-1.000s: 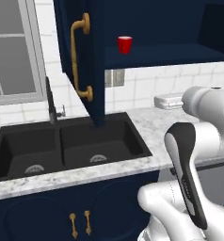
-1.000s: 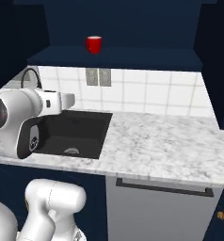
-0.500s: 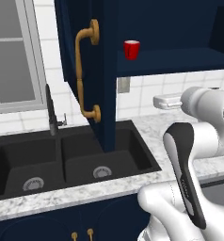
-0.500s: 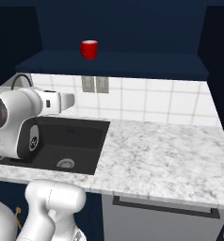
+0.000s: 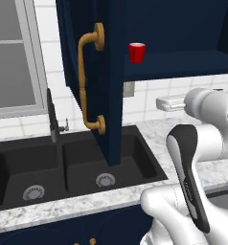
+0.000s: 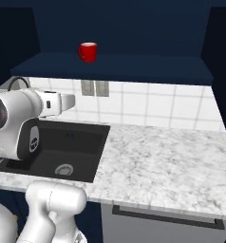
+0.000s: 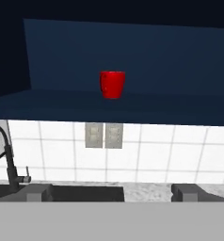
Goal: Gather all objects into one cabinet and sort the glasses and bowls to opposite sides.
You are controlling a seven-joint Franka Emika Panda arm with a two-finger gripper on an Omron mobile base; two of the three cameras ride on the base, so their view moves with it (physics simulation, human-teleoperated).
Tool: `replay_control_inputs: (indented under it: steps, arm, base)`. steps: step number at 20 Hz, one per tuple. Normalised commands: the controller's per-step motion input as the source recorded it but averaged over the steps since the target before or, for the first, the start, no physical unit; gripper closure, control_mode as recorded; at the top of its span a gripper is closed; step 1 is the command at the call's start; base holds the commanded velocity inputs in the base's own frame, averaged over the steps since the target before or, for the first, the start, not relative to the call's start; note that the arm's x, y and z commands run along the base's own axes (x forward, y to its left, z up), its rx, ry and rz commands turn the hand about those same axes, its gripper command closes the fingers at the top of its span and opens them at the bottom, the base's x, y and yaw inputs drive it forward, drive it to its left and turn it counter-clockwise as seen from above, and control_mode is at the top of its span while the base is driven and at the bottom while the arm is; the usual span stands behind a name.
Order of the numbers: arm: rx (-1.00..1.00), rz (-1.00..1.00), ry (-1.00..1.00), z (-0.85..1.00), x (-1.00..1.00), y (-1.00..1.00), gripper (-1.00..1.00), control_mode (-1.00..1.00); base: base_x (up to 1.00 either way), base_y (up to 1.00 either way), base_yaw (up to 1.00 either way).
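Observation:
One small glossy red cup (image 5: 137,52) (image 6: 88,51) stands upright on the navy shelf of the open wall cabinet (image 5: 183,64) (image 6: 134,69), toward its left part. In the hand view the cup (image 7: 112,84) sits dead ahead on the shelf (image 7: 109,106), well beyond my gripper (image 7: 111,193). The two dark fingertips (image 7: 35,192) stand far apart at the bottom edge with nothing between them. My hand hovers over the counter below shelf height, apart from the cup.
The cabinet's open door (image 5: 104,81) with its brass handle (image 5: 91,81) juts out over the black double sink (image 5: 73,165). A dark faucet (image 5: 51,117) rises behind the sink. Wall outlets (image 7: 104,135) sit on the white tiles. Marble counter (image 6: 167,161) stretches to the right.
The whole picture has shifted in both base views, so the base and its cameras have moved closer to the cabinet. The cup stays on the shelf, and the gripper stays open.

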Motion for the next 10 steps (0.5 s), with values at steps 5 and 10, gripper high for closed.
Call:
replay_control_inputs:
  steps: [5,10]
  arm:
    - [0.0,0.0,0.0,0.0,0.0,0.0,-1.0,1.0]
    - [0.0,0.0,0.0,0.0,0.0,0.0,-1.0,1.0]
  base:
    - [0.35,-0.06,0.0]
    - [-0.1,-0.15,0.02]
